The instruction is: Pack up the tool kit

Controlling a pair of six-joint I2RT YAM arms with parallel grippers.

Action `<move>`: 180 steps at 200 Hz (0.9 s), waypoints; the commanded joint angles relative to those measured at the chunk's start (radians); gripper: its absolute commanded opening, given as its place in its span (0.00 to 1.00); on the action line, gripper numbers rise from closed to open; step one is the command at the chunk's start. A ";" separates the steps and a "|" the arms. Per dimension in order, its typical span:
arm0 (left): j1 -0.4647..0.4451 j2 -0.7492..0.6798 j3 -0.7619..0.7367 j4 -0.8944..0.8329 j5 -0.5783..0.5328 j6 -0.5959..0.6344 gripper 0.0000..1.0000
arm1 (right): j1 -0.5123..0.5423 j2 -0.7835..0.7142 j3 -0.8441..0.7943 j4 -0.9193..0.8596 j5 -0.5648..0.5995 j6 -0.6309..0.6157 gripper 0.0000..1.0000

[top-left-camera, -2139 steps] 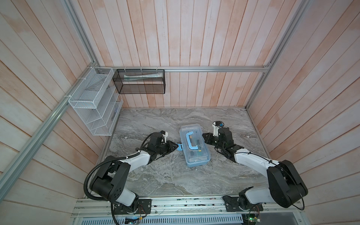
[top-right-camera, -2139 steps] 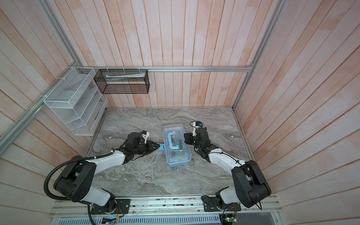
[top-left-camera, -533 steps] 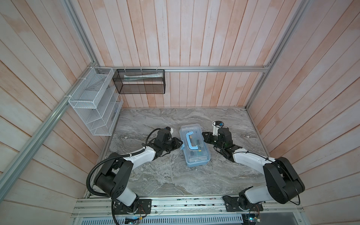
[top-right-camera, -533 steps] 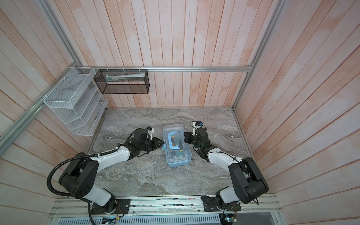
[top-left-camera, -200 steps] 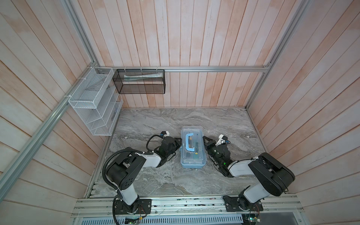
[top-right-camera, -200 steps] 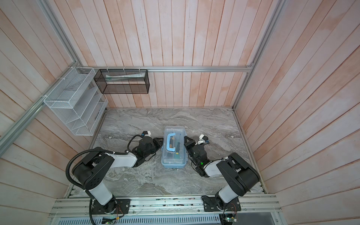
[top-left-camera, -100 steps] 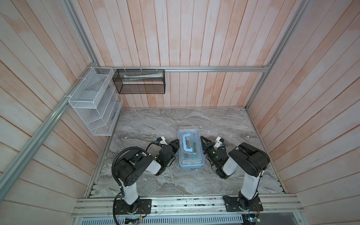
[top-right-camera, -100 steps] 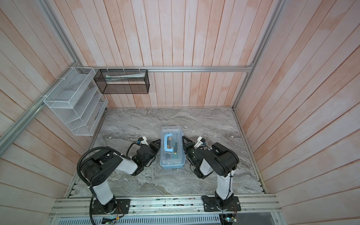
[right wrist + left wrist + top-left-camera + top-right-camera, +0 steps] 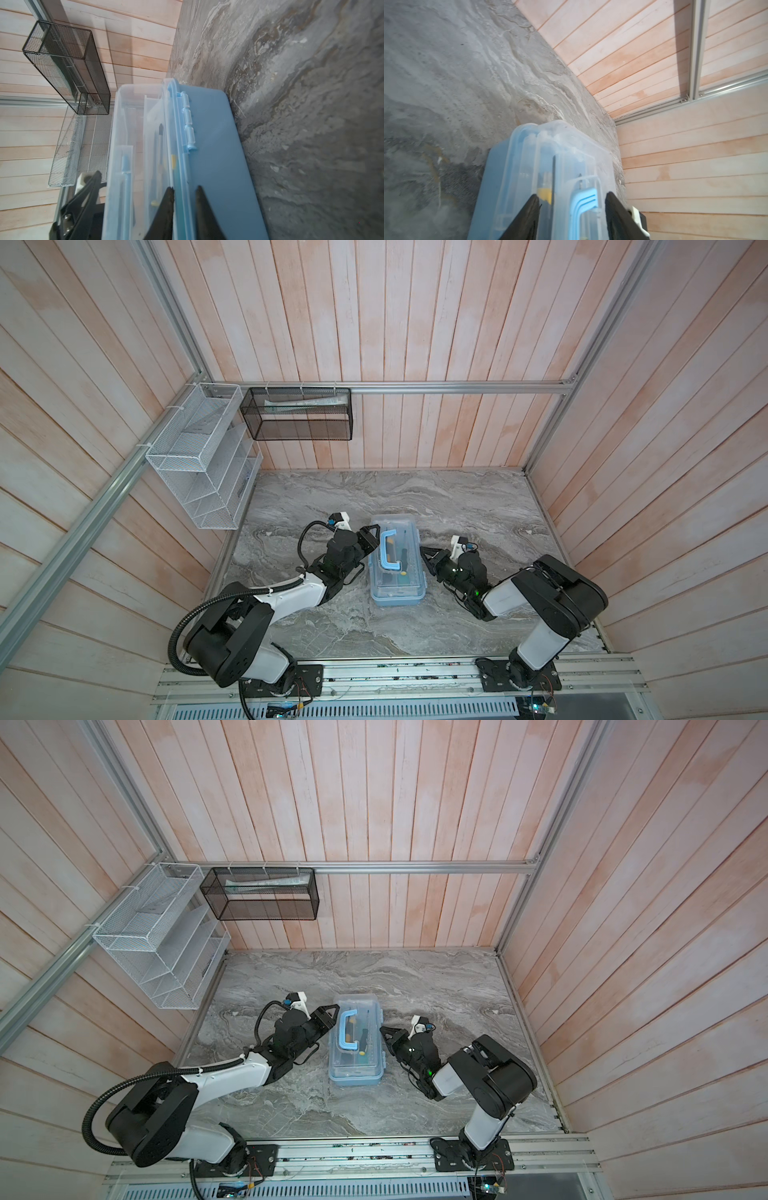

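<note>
Top views overhead, wrist views close, sharing tool kit (image 9: 517,176)

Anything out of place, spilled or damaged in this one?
Nothing stands out. The tool kit lies flat and closed on the table, roughly square to its edges, with no spill or visible damage.
</note>
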State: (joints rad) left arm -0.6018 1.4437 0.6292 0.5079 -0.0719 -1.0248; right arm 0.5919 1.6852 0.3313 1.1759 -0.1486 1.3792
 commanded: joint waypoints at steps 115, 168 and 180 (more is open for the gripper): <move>0.194 -0.204 -0.071 0.032 -0.341 0.912 1.00 | -0.256 -0.492 0.328 -0.988 0.238 -0.826 0.98; 0.429 -0.131 -0.257 0.256 -0.399 0.989 1.00 | -0.251 -0.481 0.244 -0.818 0.403 -0.968 0.98; 0.469 -0.033 -0.290 0.398 -0.369 1.003 1.00 | -0.250 -0.474 0.177 -0.678 0.424 -1.014 0.98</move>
State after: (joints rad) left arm -0.2020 1.2705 0.4076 0.6327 -0.4316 -0.0967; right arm 0.3378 1.1954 0.5995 0.3172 0.1658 0.4908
